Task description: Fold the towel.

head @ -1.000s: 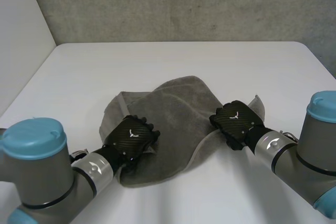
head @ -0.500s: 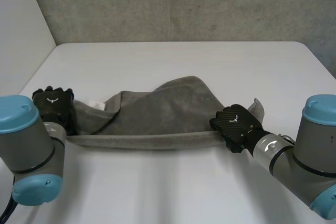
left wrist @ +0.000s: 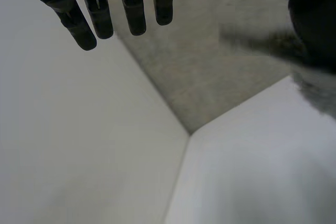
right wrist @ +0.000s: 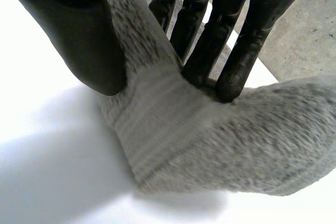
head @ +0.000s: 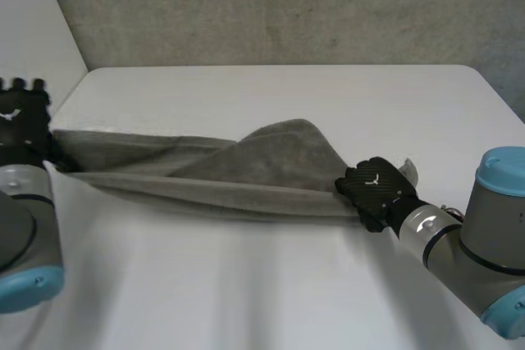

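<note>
The grey towel (head: 246,170) is stretched into a long band across the table, its left end raised off the surface. My left hand (head: 18,125) is at the table's far left edge, at the towel's left end. In the left wrist view its fingers (left wrist: 100,9) are straight and spread with nothing between them, and a bit of towel (left wrist: 315,90) blurs beside the thumb. My right hand (head: 373,190) rests on the towel's right end. There the thumb (right wrist: 79,40) and fingers (right wrist: 210,51) pinch a fold of the towel (right wrist: 210,145) at its hemmed edge.
The white table (head: 271,284) has bare room in front of and behind the towel. A concrete wall (head: 287,6) stands behind it and a white wall (head: 33,22) runs along its left side, close to my left hand.
My left hand swung from the towel's near middle out to the far left edge, drawing the towel into a long band, and its fingers straightened. The right hand barely moved.
</note>
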You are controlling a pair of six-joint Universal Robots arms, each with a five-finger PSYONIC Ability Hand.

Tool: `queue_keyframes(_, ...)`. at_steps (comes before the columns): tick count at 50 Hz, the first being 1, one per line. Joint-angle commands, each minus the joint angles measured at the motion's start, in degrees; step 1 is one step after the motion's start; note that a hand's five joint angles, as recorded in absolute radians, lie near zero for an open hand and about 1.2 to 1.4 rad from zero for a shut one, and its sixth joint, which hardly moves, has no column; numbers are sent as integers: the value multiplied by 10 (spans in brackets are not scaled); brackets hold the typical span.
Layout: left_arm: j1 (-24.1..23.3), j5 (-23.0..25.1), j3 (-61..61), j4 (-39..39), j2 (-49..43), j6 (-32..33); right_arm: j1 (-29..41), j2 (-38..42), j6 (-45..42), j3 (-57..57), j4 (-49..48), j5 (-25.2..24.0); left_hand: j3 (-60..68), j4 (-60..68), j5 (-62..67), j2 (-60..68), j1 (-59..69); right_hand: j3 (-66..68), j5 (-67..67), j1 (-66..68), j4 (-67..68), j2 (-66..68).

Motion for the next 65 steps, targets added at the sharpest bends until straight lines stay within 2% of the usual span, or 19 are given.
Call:
queue_keyframes(1, 39, 7, 4, -1, -9, -3, 0, 0, 0, 0, -1, 0, -39, -46, -114, -43, -48, -7, 1, -1, -11, -6)
queue_keyframes(7, 17, 54, -8, -1, -15, -16, 0, 0, 0, 2, -1, 0, -37, -44, -113, -41, -46, -7, 1, -1, -11, -6)
queue_keyframes(10, -13, 108, -22, -1, -3, -28, 0, 0, 0, 2, -1, 0, -37, -44, -113, -41, -46, -7, 1, -1, -11, -6)
queue_keyframes(13, -19, 126, -29, -1, 5, -31, 1, 0, 0, 2, -1, 0, -39, -46, -114, -43, -48, -7, 1, -1, -11, -6)
queue_keyframes(15, -27, 172, -36, -2, 20, -32, 1, 0, 0, 2, -1, 0, -34, -41, -109, -38, -43, -7, 1, -1, -11, -6)
queue_keyframes(26, -25, 246, -52, -3, 30, -30, 0, 0, 1, 2, -2, 5, -39, -46, -114, -43, -48, -4, 5, 2, -7, -3)
queue_keyframes(29, -27, 281, -60, -7, 35, -27, 0, 0, 3, 2, -3, 11, -34, -41, -109, -38, -43, -4, 5, 2, -7, -3)
queue_keyframes(30, -27, 310, -64, -15, 38, -25, 0, 0, 10, 0, -3, 20, -27, -34, -103, -31, -36, -4, 5, 2, -7, -3)
queue_keyframes(31, -27, 310, -64, -16, 38, -25, 0, 0, 10, 0, -3, 20, -27, -34, -103, -31, -36, -4, 5, 2, -7, -3)
queue_keyframes(32, -27, 346, -66, -37, 40, -24, 0, 0, 24, -3, -3, 31, -24, -31, -99, -27, -33, -4, 5, 2, -7, -3)
queue_keyframes(33, -27, 346, -66, -37, 40, -24, 1, 0, 39, -5, -2, 43, -24, -31, -99, -27, -33, -4, 5, 2, -7, -3)
queue_keyframes(35, -26, 396, -61, -93, 42, -22, 0, 0, 48, -8, -2, 53, -22, -29, -97, -26, -31, -4, 5, 2, -7, -3)
queue_keyframes(36, -26, 396, -61, -94, 42, -22, 0, 0, 48, -8, -2, 53, -22, -29, -97, -26, -31, -4, 5, 2, -7, -3)
queue_keyframes(38, -25, 424, -46, -159, 35, -16, -3, -1, 57, -10, -2, 62, -19, -26, -94, -22, -28, -6, 3, 0, -9, -4)
queue_keyframes(44, -24, 427, -16, -246, 22, 4, -4, -1, 60, -10, -2, 63, 0, -7, -76, -4, -9, -6, 3, 0, -9, -4)
queue_keyframes(46, -15, 425, 0, -284, 4, 22, -3, 0, 61, -11, -2, 64, 69, 62, -7, 65, 59, -6, 3, 0, -9, -4)
queue_keyframes(55, -9, 421, 15, -330, -11, 56, -3, 2, 60, -12, -2, 64, 79, 72, 3, 75, 70, -6, 3, 0, -9, -4)
queue_keyframes(60, -9, 387, 24, -333, -28, 66, -3, 2, 60, -12, -2, 64, 77, 70, 2, 73, 68, -7, 1, -1, -11, -6)
queue_keyframes(65, -8, 311, 39, -334, -55, 89, -3, 2, 61, -12, -2, 64, 82, 75, 7, 79, 73, -7, 1, -1, -11, -6)
